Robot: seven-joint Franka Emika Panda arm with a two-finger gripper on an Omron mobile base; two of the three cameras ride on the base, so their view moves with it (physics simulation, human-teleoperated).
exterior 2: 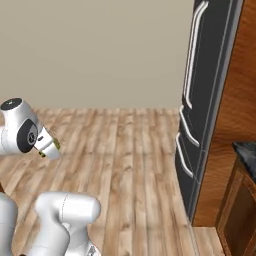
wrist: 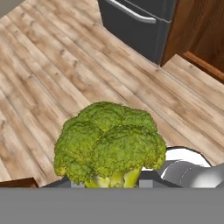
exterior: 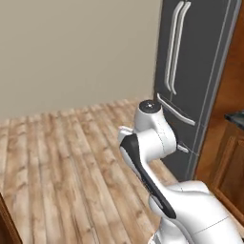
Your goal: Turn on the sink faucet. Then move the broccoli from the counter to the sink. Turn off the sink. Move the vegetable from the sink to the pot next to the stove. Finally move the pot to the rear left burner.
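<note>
Broccoli point(wrist: 109, 144) sits clamped in the gripper point(wrist: 109, 183) over wood floor, apparently mid-carry to the pot; next, find the stove counter.

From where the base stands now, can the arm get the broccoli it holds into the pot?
Probably not. The gripper is shut on the broccoli, but ahead lie only wooden floor and the dark fridge. Just a counter corner shows at the edge, so the base likely must drive first.

The bumpy green broccoli floret point(wrist: 109, 144) has a pale yellow-green stalk; the plank wooden floor point(wrist: 65, 65) is streaked tan; the tall refrigerator point(exterior: 200, 71) is dark grey.
</note>
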